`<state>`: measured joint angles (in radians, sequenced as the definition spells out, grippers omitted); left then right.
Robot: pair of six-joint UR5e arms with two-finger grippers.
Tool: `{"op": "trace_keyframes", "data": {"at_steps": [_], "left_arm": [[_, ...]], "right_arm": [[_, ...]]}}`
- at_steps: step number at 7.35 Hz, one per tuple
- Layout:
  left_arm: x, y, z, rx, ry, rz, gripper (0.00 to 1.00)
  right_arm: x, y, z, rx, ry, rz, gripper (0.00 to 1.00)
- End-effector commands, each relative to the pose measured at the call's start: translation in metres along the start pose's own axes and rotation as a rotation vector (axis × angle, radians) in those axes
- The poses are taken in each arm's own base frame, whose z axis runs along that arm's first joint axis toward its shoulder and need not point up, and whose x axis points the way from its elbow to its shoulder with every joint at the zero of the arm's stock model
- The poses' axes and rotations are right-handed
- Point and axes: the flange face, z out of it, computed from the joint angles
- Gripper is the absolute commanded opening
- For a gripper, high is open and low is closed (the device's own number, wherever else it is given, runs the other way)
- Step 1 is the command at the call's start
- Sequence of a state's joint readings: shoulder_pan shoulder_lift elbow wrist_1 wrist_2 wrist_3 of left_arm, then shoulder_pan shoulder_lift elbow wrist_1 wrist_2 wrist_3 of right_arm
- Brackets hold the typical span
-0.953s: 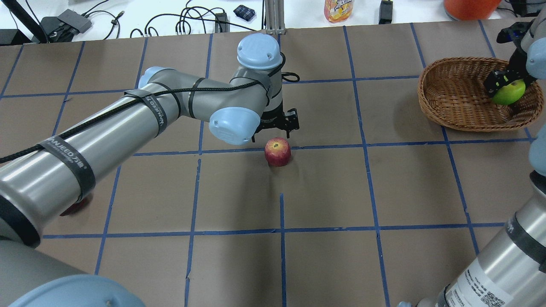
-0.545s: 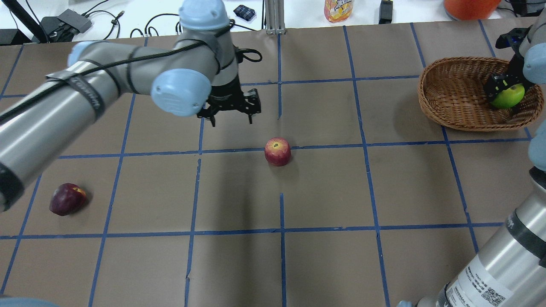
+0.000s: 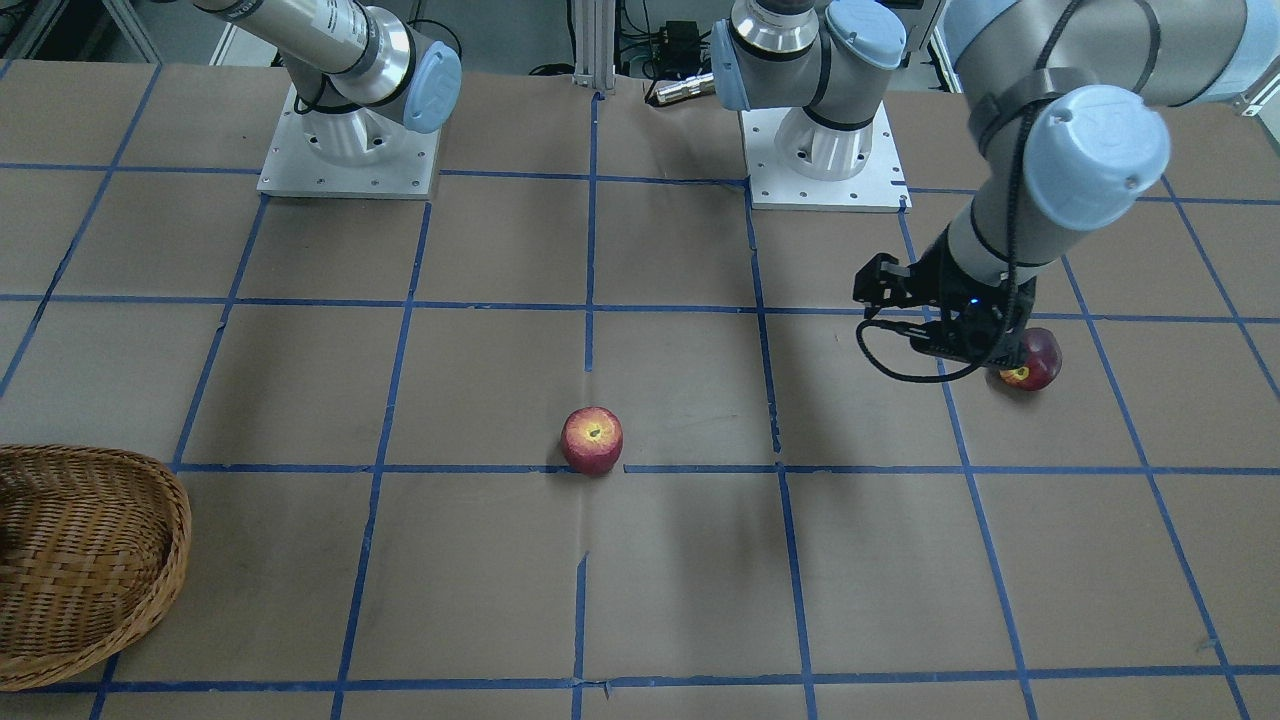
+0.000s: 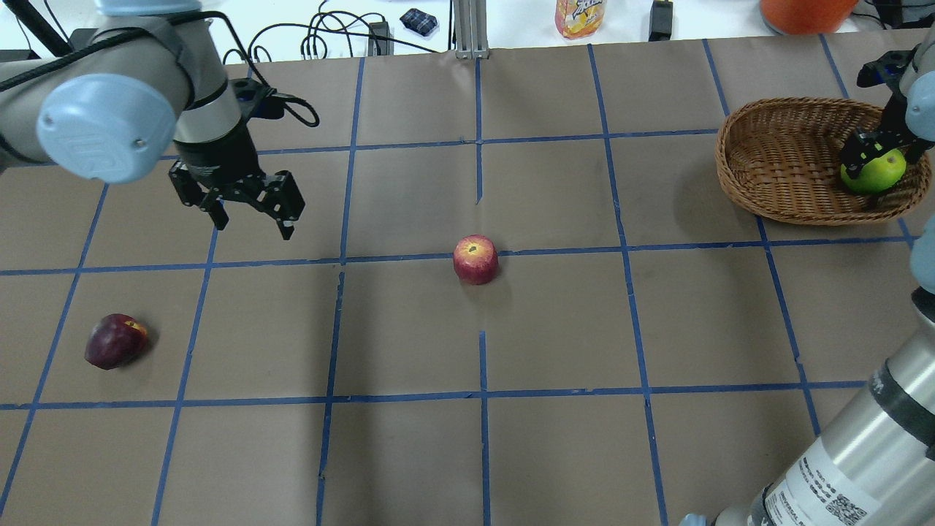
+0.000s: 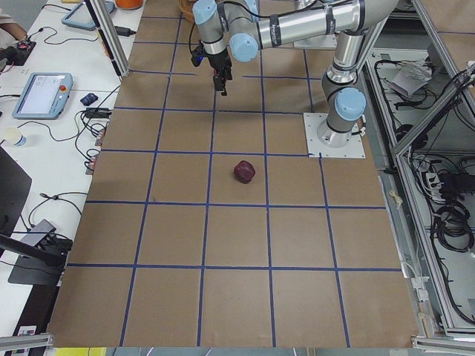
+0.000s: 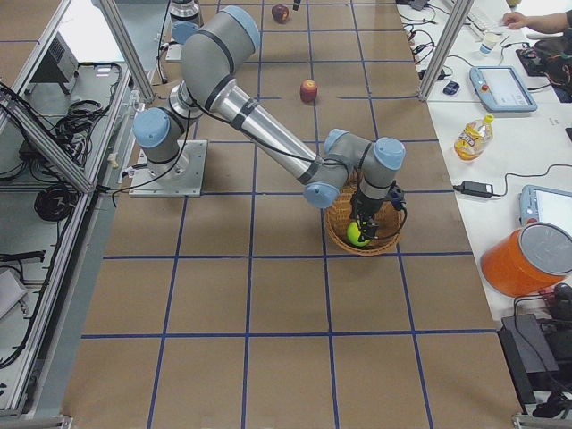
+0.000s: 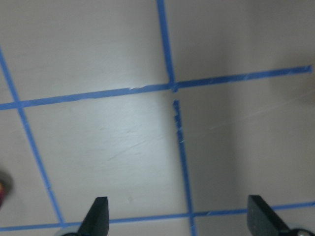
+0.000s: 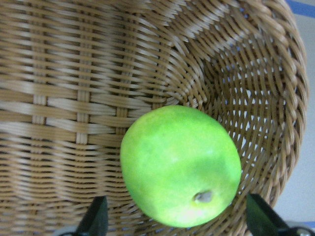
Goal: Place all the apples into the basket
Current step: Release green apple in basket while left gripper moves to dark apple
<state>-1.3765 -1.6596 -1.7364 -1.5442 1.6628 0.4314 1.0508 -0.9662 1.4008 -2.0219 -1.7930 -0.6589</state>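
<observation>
Left gripper (image 4: 253, 228) is spread wide, empty, above brown-papered table (image 4: 555, 329). Right gripper (image 4: 873, 162) is released around round lime-green apple (image 8: 179, 164).

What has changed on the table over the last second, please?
The left gripper swung away from the red apple toward the robot's left, nearer the maroon apple, open and empty. The right gripper opened slightly wider around the green apple in the basket and now stands open around it. Red apple, maroon apple and basket stayed put.

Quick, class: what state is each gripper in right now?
Left gripper: open, empty.
Right gripper: open, straddling the green apple in the basket.
</observation>
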Motion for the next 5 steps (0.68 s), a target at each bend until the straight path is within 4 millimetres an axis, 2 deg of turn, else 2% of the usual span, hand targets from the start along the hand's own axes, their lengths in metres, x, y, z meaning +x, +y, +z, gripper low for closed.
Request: {"op": "trace_keyframes", "data": {"at_steps": [1,2,3,4,5], "left_arm": [[-0.092,0.043,0.033,0.031,0.033,0.063,0.98],[-0.126,0.058,0.053,0.054,0.033,0.116,1.00],[-0.166,0.073,0.081,0.092,0.010,0.190,1.00],[-0.195,0.090,0.113,0.128,-0.026,0.244,1.00],[-0.202,0.105,0.141,0.134,-0.039,0.309,1.00]], "right_arm": [[-0.042,0.009,-0.054,0.026,-0.154,-0.028,1.00],[-0.075,0.010,-0.082,0.011,-0.175,-0.006,1.00],[-0.131,0.002,-0.112,0.005,-0.169,0.001,1.00],[-0.200,-0.005,-0.136,0.000,-0.158,0.044,1.00],[-0.270,-0.012,-0.150,-0.002,-0.165,0.069,1.00]]}}
